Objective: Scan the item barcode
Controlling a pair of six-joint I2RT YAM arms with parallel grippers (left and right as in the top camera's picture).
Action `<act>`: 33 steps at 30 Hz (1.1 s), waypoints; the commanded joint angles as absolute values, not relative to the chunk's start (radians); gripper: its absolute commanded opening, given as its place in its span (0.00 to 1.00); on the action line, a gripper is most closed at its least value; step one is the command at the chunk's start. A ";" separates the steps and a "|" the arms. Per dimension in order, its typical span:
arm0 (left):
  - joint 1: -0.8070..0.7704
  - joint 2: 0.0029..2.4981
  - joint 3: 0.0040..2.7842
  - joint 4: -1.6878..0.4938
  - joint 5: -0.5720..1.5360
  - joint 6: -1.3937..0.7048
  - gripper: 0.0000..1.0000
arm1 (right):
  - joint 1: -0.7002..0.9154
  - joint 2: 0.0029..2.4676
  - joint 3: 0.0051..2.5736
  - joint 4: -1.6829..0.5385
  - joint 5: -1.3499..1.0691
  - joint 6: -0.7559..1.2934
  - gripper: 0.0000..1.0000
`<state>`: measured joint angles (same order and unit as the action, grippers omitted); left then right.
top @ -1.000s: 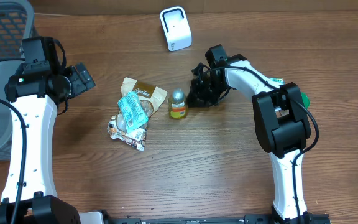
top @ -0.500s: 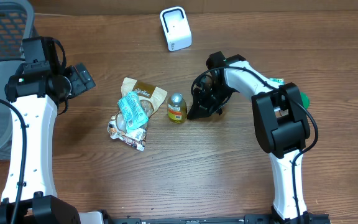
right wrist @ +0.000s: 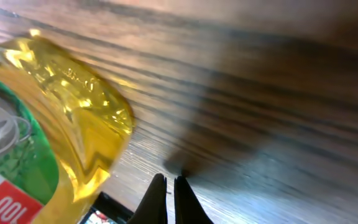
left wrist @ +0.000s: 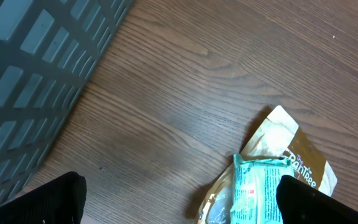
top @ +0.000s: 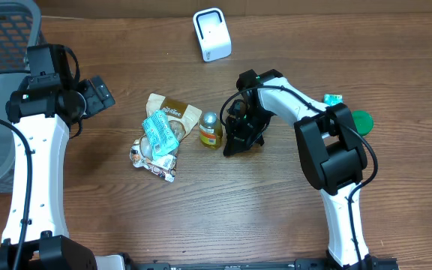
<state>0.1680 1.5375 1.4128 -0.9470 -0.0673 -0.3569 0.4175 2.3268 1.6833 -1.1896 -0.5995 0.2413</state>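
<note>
r pincer closed beside bottle

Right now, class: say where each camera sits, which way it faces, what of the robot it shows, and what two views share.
Overhead: above the table, facing down; left arm, right arm, bottle, snack packets.
Left wrist: on its arm, facing down at basket and packets; open left claw.
Right wrist: low over the table, beside the bottle; shut right claw.
Shared: overhead and right wrist show the bottle.

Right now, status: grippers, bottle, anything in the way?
Left gripper open, empty. Right gripper shut on nothing, tips beside bottle. Bottle on table, ungripped. Snack packets crowd its other side.
</note>
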 commanded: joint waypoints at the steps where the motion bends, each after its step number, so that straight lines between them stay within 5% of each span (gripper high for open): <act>1: 0.170 1.531 1.420 -0.945 -0.070 -0.344 1.00 | 0.370 2.351 1.674 -1.121 -0.383 0.295 0.04; 8: 0.170 1.531 1.420 -0.945 -0.070 -0.344 1.00 | 0.337 2.351 1.674 -0.980 -0.425 0.397 0.04; 29: 0.170 1.531 1.420 -0.945 -0.070 -0.344 1.00 | 0.456 2.351 1.674 -1.052 -0.454 0.393 0.04; 31: 0.170 1.531 1.420 -0.945 -0.070 -0.344 1.00 | 0.450 2.351 1.675 -1.053 -0.394 0.393 0.13; 33: 0.170 1.531 1.420 -0.945 -0.070 -0.344 1.00 | 0.442 2.351 1.675 -1.053 -0.382 0.393 0.35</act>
